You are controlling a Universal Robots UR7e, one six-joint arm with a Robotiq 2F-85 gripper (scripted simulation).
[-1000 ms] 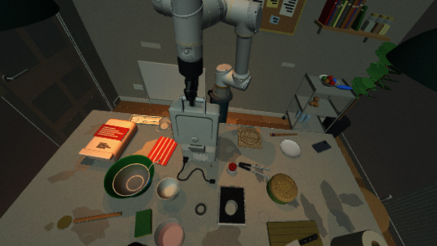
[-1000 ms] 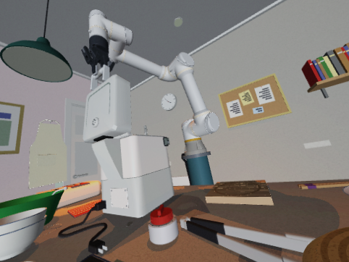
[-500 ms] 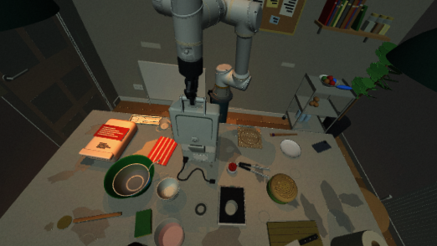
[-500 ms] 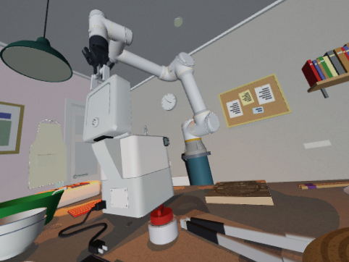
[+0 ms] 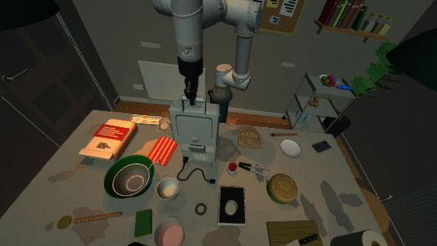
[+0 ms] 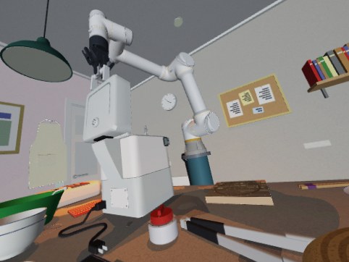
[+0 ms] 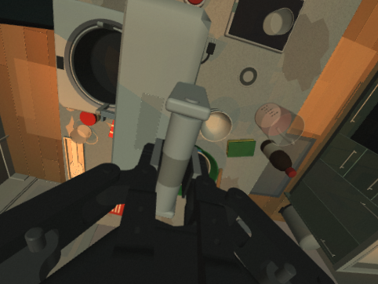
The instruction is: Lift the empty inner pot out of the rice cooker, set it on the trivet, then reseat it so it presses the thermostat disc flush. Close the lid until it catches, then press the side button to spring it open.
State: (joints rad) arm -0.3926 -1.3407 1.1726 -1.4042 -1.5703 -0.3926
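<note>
The lid handle point(image 7: 178, 157) of the rice cooker is clamped in my closed gripper point(image 7: 172, 184), at the top edge of the lid point(image 5: 196, 123), which stands upright and open above the white cooker body point(image 6: 139, 173). From the wrist camera I look down past the lid into the cooker's round dark opening point(image 7: 94, 62); I cannot tell whether the inner pot sits in it. The gripper point(image 5: 191, 98) comes straight down onto the handle point(image 6: 102, 74). The square cork trivet point(image 5: 249, 137) lies on the table to the right of the cooker.
A green-rimmed bowl point(image 5: 129, 175) sits front left of the cooker, with a smaller bowl point(image 5: 168, 188) beside it. The power cord point(image 5: 193, 172) trails forward from the cooker. A red-capped jar point(image 5: 232, 168), tongs point(image 5: 253, 167) and a black board point(image 5: 231, 205) lie front right.
</note>
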